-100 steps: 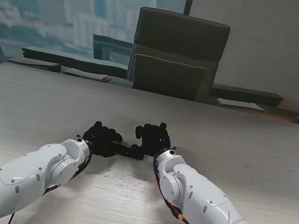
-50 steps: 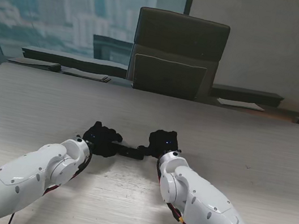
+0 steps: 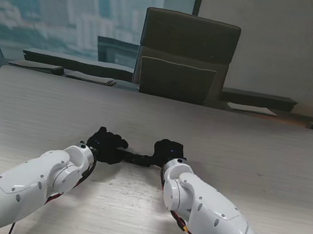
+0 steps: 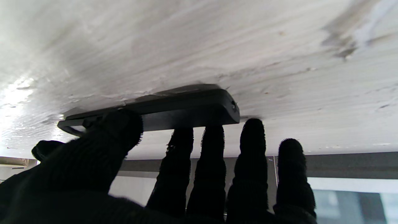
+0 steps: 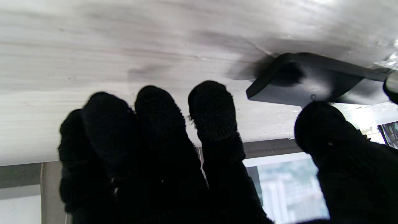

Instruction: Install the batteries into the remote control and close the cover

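Note:
The black remote control [image 3: 137, 159] lies flat on the pale wood table, between my two black-gloved hands. My left hand [image 3: 106, 143] grips its left end: in the left wrist view the thumb [image 4: 115, 133] presses one long side of the remote control [image 4: 174, 109] and two fingertips [image 4: 213, 137] touch the other side. My right hand [image 3: 169, 150] is at the remote's right end with its fingers spread and holding nothing. In the right wrist view its thumb [image 5: 323, 124] sits just at the end of the remote control [image 5: 304, 84]. No batteries or cover can be made out.
A dark office chair [image 3: 186, 56] stands behind the far edge of the table [image 3: 270, 154]. Beyond it a dark counter carries flat papers [image 3: 90, 77]. Both white forearms cross the part of the table nearest me.
My right hand has shifted to the right, still at the remote's right end, and settled slightly nearer to me. The left hand and the remote have not moved.

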You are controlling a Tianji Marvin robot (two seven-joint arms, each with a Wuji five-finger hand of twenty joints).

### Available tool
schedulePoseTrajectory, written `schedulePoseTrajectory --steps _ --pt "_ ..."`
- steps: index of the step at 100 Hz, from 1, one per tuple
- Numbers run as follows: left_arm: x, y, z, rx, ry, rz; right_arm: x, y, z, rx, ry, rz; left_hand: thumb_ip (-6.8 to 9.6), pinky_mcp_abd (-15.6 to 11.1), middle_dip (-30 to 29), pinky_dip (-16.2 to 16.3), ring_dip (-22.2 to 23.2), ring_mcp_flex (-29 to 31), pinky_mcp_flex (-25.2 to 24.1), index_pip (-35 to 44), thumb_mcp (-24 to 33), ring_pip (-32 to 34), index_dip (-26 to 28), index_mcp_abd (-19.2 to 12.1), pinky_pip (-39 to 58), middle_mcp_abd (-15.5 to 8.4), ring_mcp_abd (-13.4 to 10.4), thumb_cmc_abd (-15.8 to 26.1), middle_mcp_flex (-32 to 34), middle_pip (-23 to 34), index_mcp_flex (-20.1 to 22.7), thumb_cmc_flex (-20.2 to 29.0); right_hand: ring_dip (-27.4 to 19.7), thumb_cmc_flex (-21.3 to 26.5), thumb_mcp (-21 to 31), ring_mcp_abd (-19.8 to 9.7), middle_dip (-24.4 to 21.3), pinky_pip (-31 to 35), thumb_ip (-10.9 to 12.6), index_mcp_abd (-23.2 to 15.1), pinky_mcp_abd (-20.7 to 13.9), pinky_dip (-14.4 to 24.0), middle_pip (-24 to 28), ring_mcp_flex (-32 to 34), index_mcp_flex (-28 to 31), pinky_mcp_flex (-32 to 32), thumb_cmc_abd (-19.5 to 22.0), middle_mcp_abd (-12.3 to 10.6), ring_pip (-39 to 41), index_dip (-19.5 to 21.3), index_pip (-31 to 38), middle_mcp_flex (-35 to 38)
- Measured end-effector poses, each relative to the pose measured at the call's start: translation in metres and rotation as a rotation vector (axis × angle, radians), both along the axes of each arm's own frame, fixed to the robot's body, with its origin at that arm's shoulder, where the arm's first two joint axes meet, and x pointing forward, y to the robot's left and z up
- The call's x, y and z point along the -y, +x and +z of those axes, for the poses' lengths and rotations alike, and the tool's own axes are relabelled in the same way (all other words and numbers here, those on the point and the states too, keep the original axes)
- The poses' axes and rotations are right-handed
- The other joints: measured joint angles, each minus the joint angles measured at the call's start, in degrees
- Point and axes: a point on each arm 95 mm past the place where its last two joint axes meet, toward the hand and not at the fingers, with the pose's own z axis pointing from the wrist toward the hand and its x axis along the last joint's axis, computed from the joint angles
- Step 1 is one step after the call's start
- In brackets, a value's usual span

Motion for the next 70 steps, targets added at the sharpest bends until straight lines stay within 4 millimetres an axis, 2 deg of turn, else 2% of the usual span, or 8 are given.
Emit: schedulePoseTrajectory --steps 26,70 --pt "-0.001 0.000 0.000 0.000 -0.001 0.002 -0.008 0.001 -0.002 -0.012 -0.002 -0.003 0.00 0.0 0.0 0.0 0.0 0.0 0.0 0.0 0.0 0.0 -0.1 0.0 0.0 -0.3 -0.5 0.0 0.0 -0.1 0.0 0.0 -0.7 0.0 0.1 0.1 0.0 0.3 0.0 0.0 0.4 0.0 -0.6 2.3 0.0 2.0 0.0 -0.1 0.0 -1.1 0.9 1.5" --pt "-0.001 0.000 0.000 0.000 -0.002 0.002 -0.012 0.007 -0.006 -0.039 -0.032 -0.026 0.00 0.0 0.0 0.0 -0.2 0.0 0.0 0.0 0.0 0.0 -0.2 0.0 0.0 -0.3 -0.5 0.0 0.0 -0.1 0.0 0.0 -0.9 -0.7 0.7 0.1 0.0 0.4 0.0 0.0 0.7 0.0 -0.6 2.4 0.0 2.6 0.7 -0.1 0.2 -2.2 1.5 1.5"
